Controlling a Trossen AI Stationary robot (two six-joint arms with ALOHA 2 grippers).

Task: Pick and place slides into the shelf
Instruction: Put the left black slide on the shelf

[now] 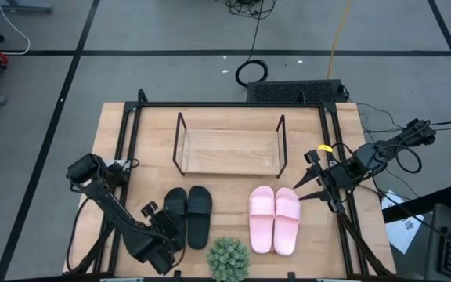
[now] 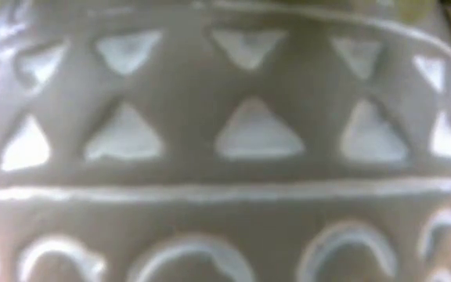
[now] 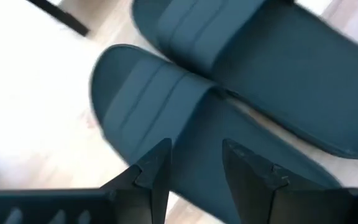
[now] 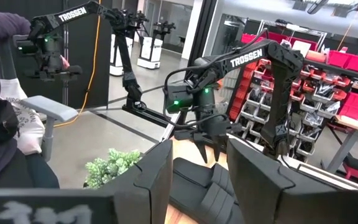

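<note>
Two black slides (image 1: 198, 215) lie side by side on the tabletop, in front of the shelf (image 1: 229, 150). A pink pair (image 1: 274, 219) lies to their right. My left gripper (image 3: 197, 158) is open and points steeply down over the left black slide (image 3: 166, 106), its fingers above the footbed behind the strap. In the high view this gripper (image 1: 171, 223) covers that slide's near end. My right gripper (image 1: 313, 176) waits open, raised at the table's right side. From there its wrist view shows the left gripper (image 4: 209, 146) over the black slides (image 4: 197, 186).
A potted green plant (image 1: 228, 258) stands at the near edge between the two pairs. Its patterned grey pot (image 2: 225, 141) fills the low view. Black rails (image 1: 131, 141) frame the tabletop. A person's sleeve (image 4: 5, 93) shows beyond the table.
</note>
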